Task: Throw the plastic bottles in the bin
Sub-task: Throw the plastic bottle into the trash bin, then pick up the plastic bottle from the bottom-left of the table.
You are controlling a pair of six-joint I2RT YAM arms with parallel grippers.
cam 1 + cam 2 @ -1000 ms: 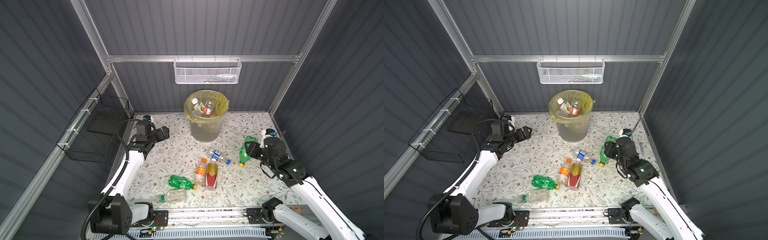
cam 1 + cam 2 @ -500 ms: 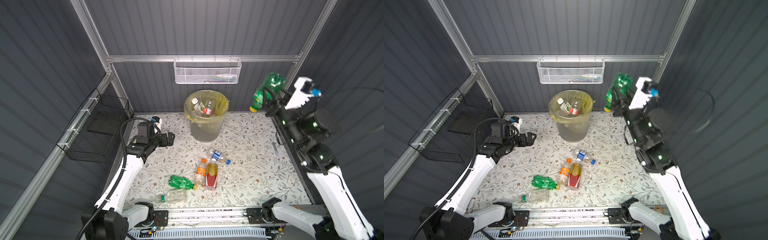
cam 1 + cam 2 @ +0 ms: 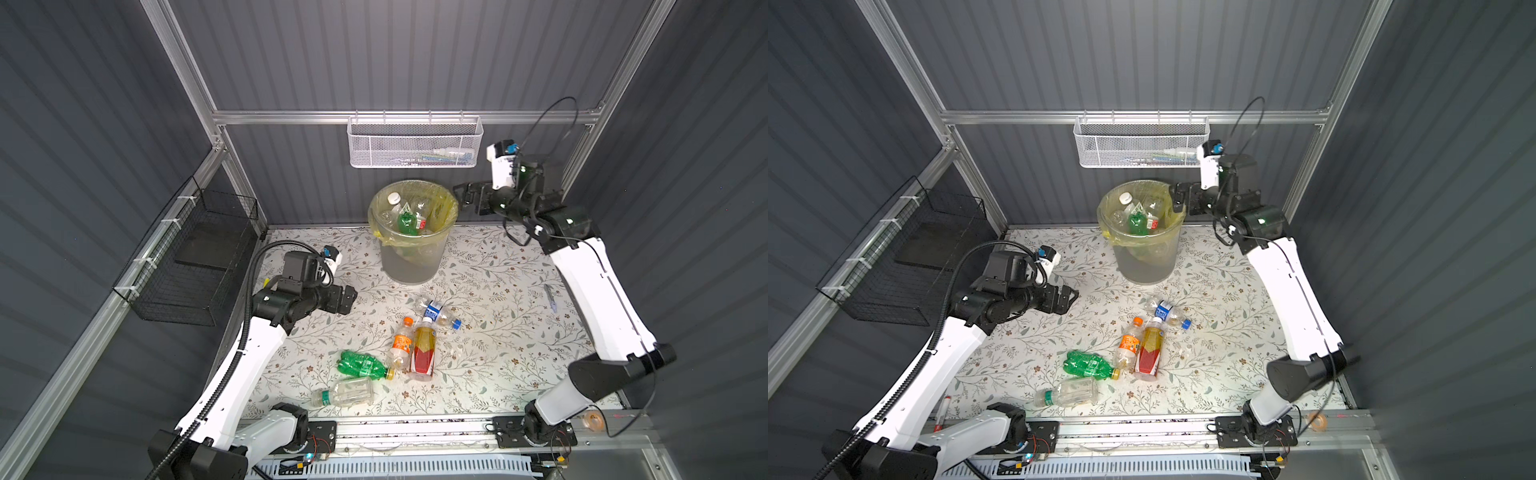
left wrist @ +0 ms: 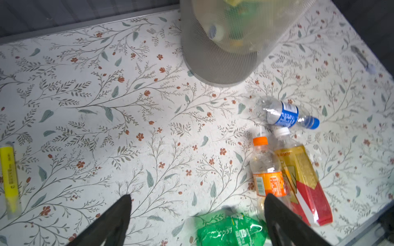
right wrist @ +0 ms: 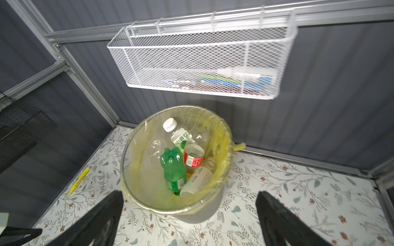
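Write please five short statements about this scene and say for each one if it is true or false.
1. The right gripper is shut on a bottle. False: its jaws stand open and empty, near the rim of the bin.
2. Five bottles lie on the table. True.
3. The bin lies on its side. False: it stands upright.
4. The left gripper is open and holds nothing. True.
5. The white mesh basket stands on the table. False: it hangs on the back wall.
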